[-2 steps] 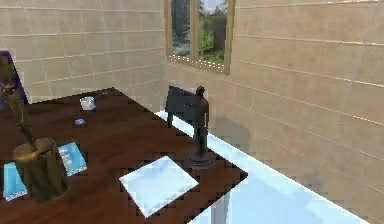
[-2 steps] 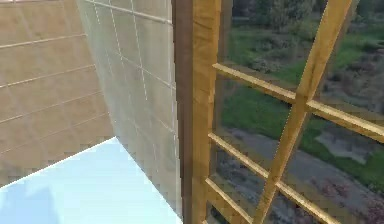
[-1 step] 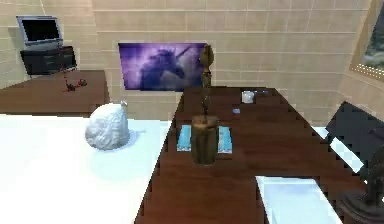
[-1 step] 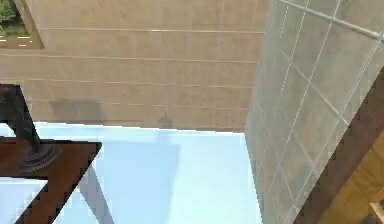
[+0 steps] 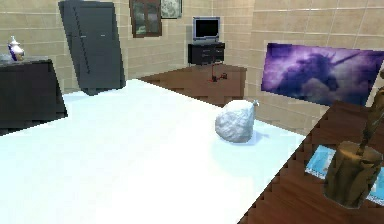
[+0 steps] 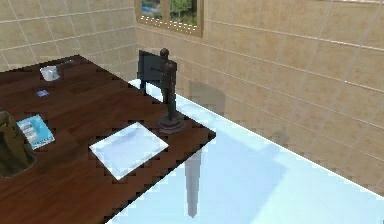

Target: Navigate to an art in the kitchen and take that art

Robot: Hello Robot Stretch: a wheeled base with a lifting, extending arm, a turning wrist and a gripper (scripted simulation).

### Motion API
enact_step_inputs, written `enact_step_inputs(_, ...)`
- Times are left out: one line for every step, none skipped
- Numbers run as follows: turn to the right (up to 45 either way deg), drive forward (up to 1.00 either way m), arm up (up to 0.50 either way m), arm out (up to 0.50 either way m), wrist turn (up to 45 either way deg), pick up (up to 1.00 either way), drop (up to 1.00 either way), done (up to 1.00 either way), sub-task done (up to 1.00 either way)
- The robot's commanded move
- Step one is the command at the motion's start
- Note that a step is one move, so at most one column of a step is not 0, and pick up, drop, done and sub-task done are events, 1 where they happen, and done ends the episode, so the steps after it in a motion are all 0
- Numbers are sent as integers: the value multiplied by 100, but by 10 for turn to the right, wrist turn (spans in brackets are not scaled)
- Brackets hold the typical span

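Dark statuette (image 6: 169, 95) stands upright on the wooden worktop (image 6: 95, 105), near a white sheet (image 6: 128, 149); claw's state cannot be told

A dark, polished wooden table (image 6: 90, 95) bore a matt white paper sheet (image 6: 128, 148) and a smooth dark-brown statue (image 6: 168, 90); beige tiled walls (image 6: 290, 70) met a pale, smooth, glossy floor (image 6: 270, 175).
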Motion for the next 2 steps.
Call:
enact_step_inputs(0,0,50,0,0,0,0,0,0)
enact_step_inputs(0,0,36,0,0,0,0,0,0)
